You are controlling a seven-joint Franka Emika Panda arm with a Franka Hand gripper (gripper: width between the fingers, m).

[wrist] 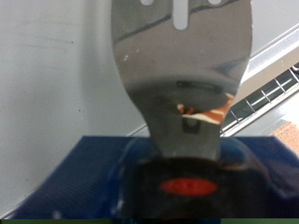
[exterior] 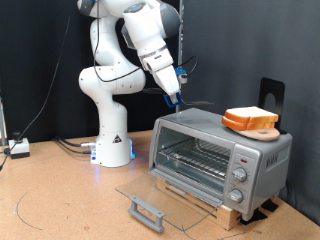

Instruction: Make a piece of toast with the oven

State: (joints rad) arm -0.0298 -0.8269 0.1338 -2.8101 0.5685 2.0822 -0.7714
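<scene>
The silver oven stands on the table with its glass door folded down flat and its wire rack bare. On its roof, at the exterior view's right, pale bread with orange-brown crust lies stacked on a small wooden plate; I cannot tell the piece of toast from the second slice. My gripper hangs above the roof's left end, shut on a black-handled metal spatula whose blade points toward the bread. In the wrist view the spatula blade fills the frame and reflects the bread.
The oven's knobs are on its right panel. The door handle juts toward the table's front. A black stand rises behind the oven. The robot base and cables are at the left.
</scene>
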